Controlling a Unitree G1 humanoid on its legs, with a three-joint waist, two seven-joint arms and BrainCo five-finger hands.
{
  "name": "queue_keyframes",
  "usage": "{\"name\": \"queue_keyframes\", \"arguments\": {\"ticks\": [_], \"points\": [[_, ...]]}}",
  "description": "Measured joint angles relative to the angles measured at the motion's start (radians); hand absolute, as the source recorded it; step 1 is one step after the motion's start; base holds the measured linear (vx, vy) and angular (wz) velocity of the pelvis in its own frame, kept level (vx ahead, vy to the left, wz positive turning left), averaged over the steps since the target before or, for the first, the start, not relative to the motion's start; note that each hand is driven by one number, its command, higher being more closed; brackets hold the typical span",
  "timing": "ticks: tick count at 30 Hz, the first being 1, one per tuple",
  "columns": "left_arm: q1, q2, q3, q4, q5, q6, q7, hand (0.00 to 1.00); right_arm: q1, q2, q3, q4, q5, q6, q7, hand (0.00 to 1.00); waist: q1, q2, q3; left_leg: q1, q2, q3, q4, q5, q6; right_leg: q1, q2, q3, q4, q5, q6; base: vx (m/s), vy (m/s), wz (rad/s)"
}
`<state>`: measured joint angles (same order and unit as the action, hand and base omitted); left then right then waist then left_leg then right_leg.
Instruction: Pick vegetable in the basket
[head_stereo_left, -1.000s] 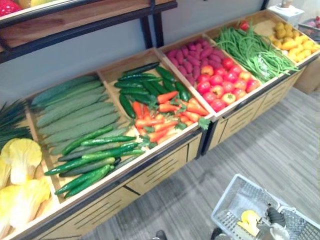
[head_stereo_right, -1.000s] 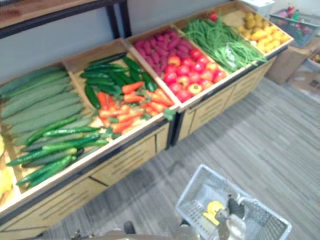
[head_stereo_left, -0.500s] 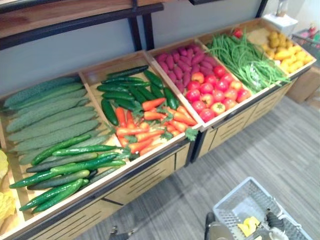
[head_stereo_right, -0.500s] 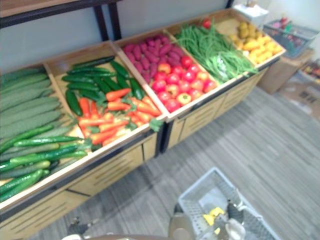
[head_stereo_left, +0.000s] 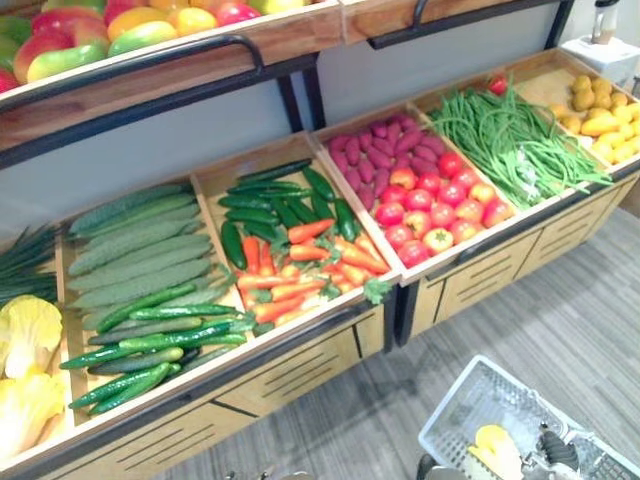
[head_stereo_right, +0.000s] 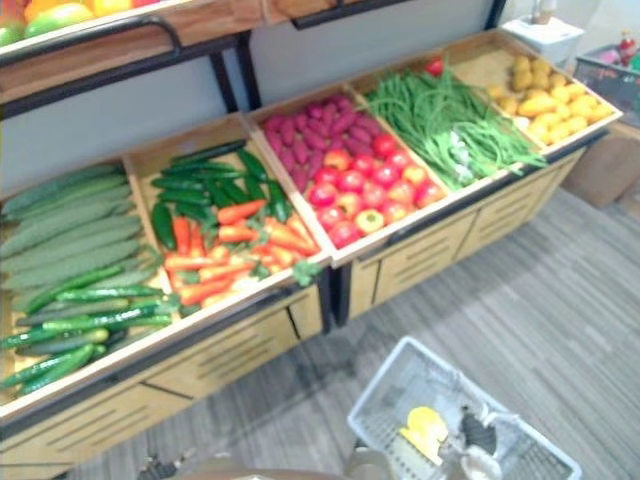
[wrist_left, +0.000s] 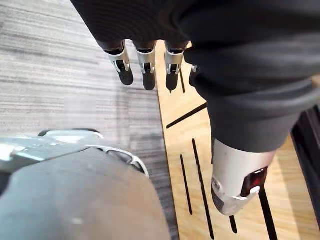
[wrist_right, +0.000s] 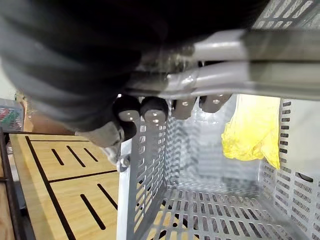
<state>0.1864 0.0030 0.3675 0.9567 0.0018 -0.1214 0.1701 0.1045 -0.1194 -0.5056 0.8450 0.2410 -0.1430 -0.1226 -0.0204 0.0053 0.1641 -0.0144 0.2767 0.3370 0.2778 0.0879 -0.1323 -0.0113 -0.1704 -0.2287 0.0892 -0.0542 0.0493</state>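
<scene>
Grey basket (head_stereo_right: 392, 398) at lower right of frame, yellow vegetable (wrist_right: 252, 130) lying inside. Right hand (wrist_right: 150, 107): fingers curled tight round basket handle (wrist_right: 240, 75). Left hand (wrist_left: 145, 62): fingers straight, slightly apart, hanging beside wooden drawer front (wrist_left: 195, 145). Carrots (head_stereo_left: 300, 275) in mid-frame bin.

We take this for a grocery shop's produce aisle: slanted wooden bins (head_stereo_left: 300, 362) hold sorted cucumbers (head_stereo_left: 150, 340), carrots (head_stereo_left: 300, 275), tomatoes (head_stereo_left: 435, 205) and green beans (head_stereo_left: 510, 140), fruit (head_stereo_left: 130, 25) fills the shelf above, and a grey shopping basket (head_stereo_right: 380, 405) shows below.
</scene>
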Motion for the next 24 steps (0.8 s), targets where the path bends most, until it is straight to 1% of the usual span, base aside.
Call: {"name": "queue_keyframes", "arguments": {"ticks": [1, 2, 3, 4, 5, 6, 7, 8, 9, 11, 12, 13, 14, 15, 16, 18, 19, 21, 22, 24], "points": [[0.004, 0.000, -0.018, -0.020, 0.000, 0.000, 0.000, 0.00, 0.001, 0.000, 0.000, 0.000, 0.000, 0.000, 0.000, 1.00, 0.000, 0.000, 0.000, 0.002, -0.021, 0.010, -0.033, -0.012, -0.001, -0.001, -0.004, 0.001, 0.000, 0.003, 0.005, 0.05, 0.120, -0.02], [0.011, -0.001, -0.059, -0.071, 0.000, -0.002, -0.003, 0.00, 0.007, 0.001, -0.001, -0.005, 0.000, 0.000, -0.001, 1.00, -0.001, 0.005, 0.000, 0.008, -0.060, 0.009, -0.121, -0.016, -0.001, -0.001, -0.005, 0.001, 0.006, 0.010, 0.015, 0.05, 0.157, -0.10], [0.016, -0.006, -0.105, -0.125, 0.000, -0.004, -0.004, 0.00, 0.010, 0.000, -0.003, -0.014, 0.000, 0.000, -0.001, 1.00, 0.001, 0.021, 0.000, 0.020, -0.085, 0.010, -0.197, 0.026, 0.013, -0.005, 0.006, 0.002, 0.016, 0.013, 0.022, 0.05, 0.174, -0.08], [0.021, -0.006, -0.130, -0.150, 0.001, -0.007, -0.008, 0.00, 0.011, 0.005, -0.005, -0.015, 0.000, 0.000, -0.001, 1.00, 0.000, 0.026, -0.004, 0.030, -0.088, 0.024, -0.212, 0.013, 0.014, -0.004, 0.010, 0.005, 0.015, 0.015, 0.026, 0.06, 0.165, -0.02], [0.015, -0.005, -0.184, -0.216, 0.001, -0.013, -0.015, 0.00, 0.018, 0.017, -0.005, -0.027, 0.000, 0.000, -0.001, 1.00, -0.002, 0.023, -0.012, 0.038, -0.100, 0.009, -0.241, 0.010, 0.011, -0.006, 0.008, 0.006, 0.001, 0.024, 0.039, 0.04, 0.143, 0.06], [0.014, -0.005, -0.234, -0.290, 0.004, -0.035, -0.021, 0.00, 0.021, 0.031, -0.005, -0.048, -0.001, 0.000, -0.001, 1.00, -0.001, 0.012, -0.008, 0.035, -0.112, 0.009, -0.255, 0.002, 0.013, -0.012, 0.000, 0.009, -0.013, 0.034, 0.053, 0.02, 0.129, 0.05], [0.014, -0.004, -0.258, -0.322, 0.004, -0.045, -0.022, 0.00, 0.021, 0.035, -0.005, -0.058, -0.001, -0.001, -0.001, 1.00, -0.002, 0.013, -0.007, 0.033, -0.115, 0.009, -0.261, -0.008, 0.020, -0.016, -0.001, 0.009, -0.017, 0.036, 0.057, -0.02, 0.136, 0.00], [0.015, -0.002, -0.307, -0.377, 0.006, -0.055, -0.025, 0.00, 0.024, 0.040, -0.005, -0.076, -0.001, -0.001, -0.002, 1.00, -0.004, 0.023, -0.008, 0.036, -0.115, 0.010, -0.276, -0.037, 0.025, -0.020, 0.000, 0.009, -0.019, 0.041, 0.065, -0.02, 0.111, 0.01], [0.015, 0.000, -0.332, -0.396, 0.015, -0.058, -0.026, 0.00, 0.030, 0.041, -0.005, -0.084, -0.001, -0.002, -0.003, 1.00, -0.006, 0.031, -0.011, 0.037, -0.113, 0.010, -0.280, -0.058, 0.031, -0.021, 0.001, 0.008, -0.021, 0.042, 0.067, -0.02, 0.136, -0.02], [0.024, 0.033, -0.431, -0.454, 0.073, -0.087, -0.038, 0.00, 0.050, 0.043, -0.005, -0.085, -0.001, -0.012, -0.003, 1.00, -0.005, 0.035, -0.020, 0.038, -0.125, 0.019, -0.279, -0.082, 0.036, -0.019, -0.004, 0.023, -0.040, 0.050, 0.080, -0.02, 0.106, -0.11], [0.033, 0.046, -0.454, -0.474, 0.093, -0.089, -0.041, 0.00, 0.054, 0.043, -0.004, -0.085, -0.001, -0.015, -0.002, 1.00, -0.005, 0.039, -0.023, 0.038, -0.128, 0.023, -0.279, -0.086, 0.037, -0.019, -0.006, 0.030, -0.044, 0.053, 0.084, -0.02, 0.078, -0.24], [0.054, 0.082, -0.501, -0.533, 0.134, -0.094, -0.066, 0.00, 0.054, 0.039, -0.004, -0.084, -0.001, -0.024, -0.001, 1.00, -0.006, 0.045, -0.027, 0.042, -0.131, 0.039, -0.277, -0.098, 0.030, -0.021, -0.006, 0.049, -0.056, 0.059, 0.087, 0.00, 0.051, -0.23], [0.067, 0.099, -0.521, -0.563, 0.144, -0.095, -0.075, 0.00, 0.055, 0.037, -0.004, -0.083, -0.001, -0.029, -0.001, 1.00, -0.006, 0.048, -0.029, 0.043, -0.132, 0.043, -0.276, -0.102, 0.029, -0.021, -0.006, 0.054, -0.060, 0.060, 0.090, 0.01, 0.038, -0.25], [0.091, 0.136, -0.556, -0.624, 0.172, -0.105, -0.093, 0.00, 0.058, 0.030, -0.002, -0.081, 0.000, -0.034, -0.001, 1.00, -0.009, 0.051, -0.032, 0.042, -0.133, 0.046, -0.276, -0.105, 0.029, -0.022, -0.005, 0.058, -0.071, 0.062, 0.093, 0.03, 0.006, -0.13], [0.103, 0.175, -0.592, -0.677, 0.181, -0.120, -0.108, 0.00, 0.061, 0.015, 0.004, -0.072, 0.000, -0.036, 0.000, 1.00, -0.011, 0.061, -0.039, 0.042, -0.133, 0.049, -0.277, -0.106, 0.027, -0.024, -0.005, 0.061, -0.073, 0.062, 0.093, 0.05, 0.000, -0.10], [0.113, 0.222, -0.618, -0.739, 0.204, -0.144, -0.119, 0.00, 0.053, -0.005, 0.008, -0.048, 0.000, -0.038, 0.001, 1.00, -0.011, 0.065, -0.043, 0.043, -0.133, 0.057, -0.281, -0.108, 0.026, -0.034, -0.003, 0.068, -0.077, 0.062, 0.093, 0.05, -0.002, -0.13], [0.115, 0.261, -0.638, -0.784, 0.219, -0.163, -0.128, 0.00, 0.050, -0.020, 0.016, -0.036, 0.000, -0.038, 0.002, 1.00, -0.011, 0.073, -0.048, 0.041, -0.133, 0.063, -0.284, -0.108, 0.026, -0.038, -0.001, 0.074, -0.079, 0.067, 0.088, 0.08, -0.004, -0.12], [0.115, 0.340, -0.682, -0.851, 0.218, -0.190, -0.159, 0.00, 0.041, -0.038, 0.031, -0.014, 0.002, -0.038, 0.003, 1.00, -0.022, 0.080, -0.053, 0.042, -0.139, 0.062, -0.290, -0.104, 0.031, -0.036, 0.002, 0.073, -0.090, 0.079, 0.091, 0.09, 0.001, -0.06], [0.114, 0.362, -0.693, -0.868, 0.217, -0.195, -0.170, 0.00, 0.033, -0.044, 0.038, -0.004, 0.002, -0.038, 0.004, 1.00, -0.029, 0.080, -0.053, 0.042, -0.139, 0.062, -0.291, -0.104, 0.031, -0.036, 0.003, 0.073, -0.092, 0.079, 0.091, 0.10, -0.002, -0.06], [0.113, 0.459, -0.745, -0.926, 0.218, -0.210, -0.225, 0.00, 0.014, -0.060, 0.049, 0.013, 0.002, -0.038, 0.014, 1.00, -0.038, 0.085, -0.057, 0.044, -0.141, 0.060, -0.293, -0.104, 0.031, -0.036, 0.003, 0.075, -0.092, 0.083, 0.091, 0.10, -0.008, -0.09]]}}
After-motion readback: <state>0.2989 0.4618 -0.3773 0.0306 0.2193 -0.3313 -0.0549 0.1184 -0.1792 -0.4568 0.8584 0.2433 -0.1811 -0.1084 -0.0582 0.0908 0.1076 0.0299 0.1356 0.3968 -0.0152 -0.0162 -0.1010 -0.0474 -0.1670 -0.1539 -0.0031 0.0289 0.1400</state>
